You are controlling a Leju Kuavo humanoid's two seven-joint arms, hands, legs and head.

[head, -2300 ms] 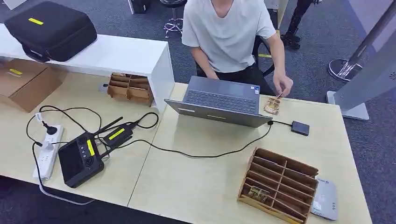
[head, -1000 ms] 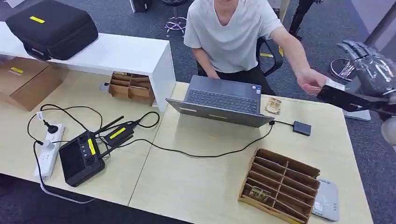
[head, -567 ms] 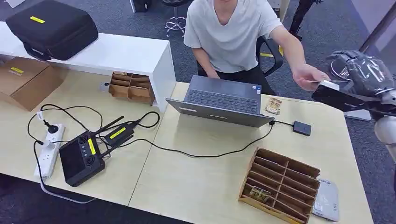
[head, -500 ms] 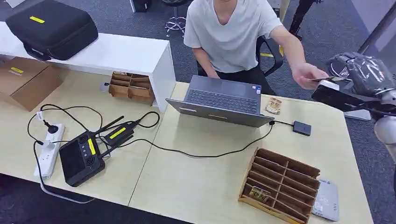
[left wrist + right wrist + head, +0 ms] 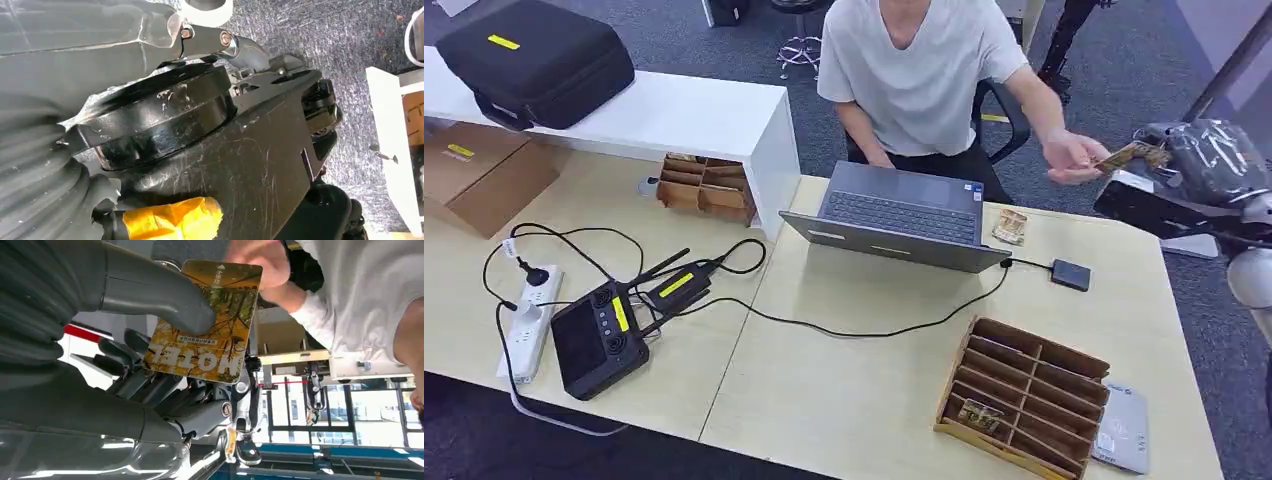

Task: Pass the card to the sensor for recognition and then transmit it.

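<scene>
The head view looks forward and steeply down from high on the robot onto the table [image 5: 854,390], taking in its near edge, its far edge and the person [image 5: 919,70] seated behind it. The right wrist view sits close behind the right hand [image 5: 150,365], turned over, facing the person [image 5: 370,305]; these two views share the card [image 5: 1127,156] [image 5: 210,320], the hand [image 5: 1199,170] and the person. The left wrist view looks over the very near left hand to the floor [image 5: 345,40] well beyond.

two wooden racks [image 5: 1022,394] [image 5: 704,187], one laptop [image 5: 902,214], one cardboard box [image 5: 479,175], one black case [image 5: 532,60], one power strip [image 5: 524,325]
</scene>
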